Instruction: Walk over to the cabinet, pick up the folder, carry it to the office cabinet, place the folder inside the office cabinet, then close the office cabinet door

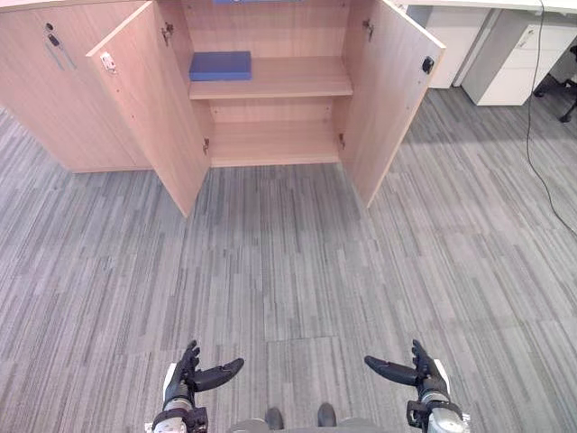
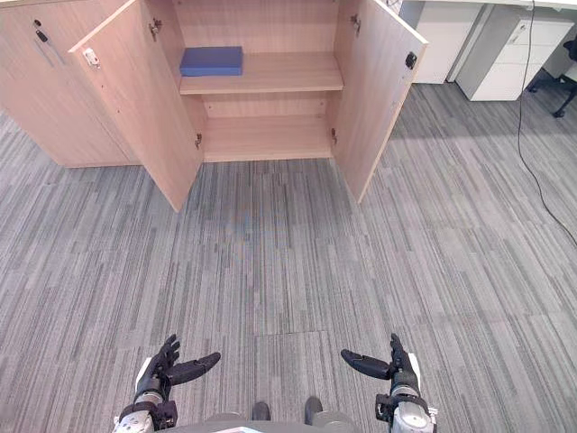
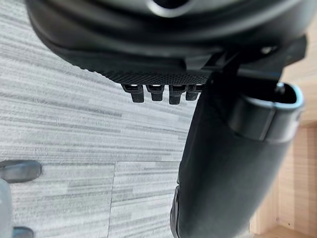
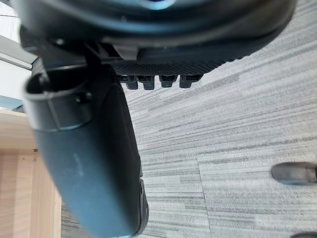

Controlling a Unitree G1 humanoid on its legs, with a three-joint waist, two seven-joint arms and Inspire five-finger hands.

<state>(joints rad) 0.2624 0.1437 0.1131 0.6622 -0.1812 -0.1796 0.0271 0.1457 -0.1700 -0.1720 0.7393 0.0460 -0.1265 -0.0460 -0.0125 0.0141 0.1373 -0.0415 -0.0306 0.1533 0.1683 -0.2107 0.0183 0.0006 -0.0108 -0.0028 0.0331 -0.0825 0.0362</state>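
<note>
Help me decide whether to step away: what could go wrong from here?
1. The left door and right door stand swung out toward the robot; walking in between them, an arm could clip an edge.
2. The folder lies near the front of the shelf; if it overhangs, the left door may catch it on closing.

Blue folder [image 1: 220, 65]; light wood-grain cabinet [image 1: 388, 99]; grey striped carpet [image 1: 288, 271]; white furniture [image 1: 516, 63], perhaps drawers.

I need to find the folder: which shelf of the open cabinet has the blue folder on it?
The upper shelf: the blue folder lies flat at its left end, while the lower shelf beneath it shows only bare wood.
</note>
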